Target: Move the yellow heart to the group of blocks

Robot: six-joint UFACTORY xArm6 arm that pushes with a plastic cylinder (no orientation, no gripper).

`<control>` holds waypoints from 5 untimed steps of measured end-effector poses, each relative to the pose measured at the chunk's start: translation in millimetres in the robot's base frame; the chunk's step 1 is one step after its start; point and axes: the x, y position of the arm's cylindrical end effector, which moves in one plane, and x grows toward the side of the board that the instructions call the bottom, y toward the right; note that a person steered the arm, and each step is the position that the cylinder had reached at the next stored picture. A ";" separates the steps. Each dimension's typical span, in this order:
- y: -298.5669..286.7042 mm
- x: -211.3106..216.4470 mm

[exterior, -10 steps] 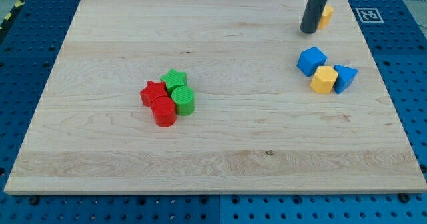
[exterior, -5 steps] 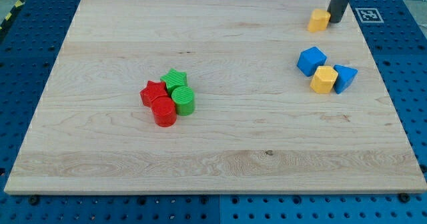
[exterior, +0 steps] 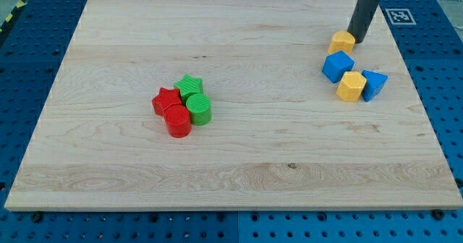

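Camera view has my tip point(exterior: 358, 40) sitting right against the upper right side of the yellow heart point(exterior: 341, 42), near the view's top right corner of the wooden board point(exterior: 239, 149). No fingers on this rig, so nothing opens, closes or grips; it's just a straight rod that shoves things along the table. The heart is touching, or as good as touching, the top of the blue cube point(exterior: 337, 66), which sits with the yellow hexagon point(exterior: 351, 87) and the blue triangular block point(exterior: 374, 84) in a tight little cluster just below. Being behind the heart on the far side from that cluster makes sense to me, since any push goes straight toward those three. I'd say the job is basically done or one small nudge away. The red and green group, red star point(exterior: 165, 100), red cylinder point(exterior: 178, 121), green star point(exterior: 189, 85) and green cylinder point(exterior: 198, 108), sits well apart near the middle.
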 end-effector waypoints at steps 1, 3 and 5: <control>-6.4 -26.0; -21.3 7.9; -3.2 17.6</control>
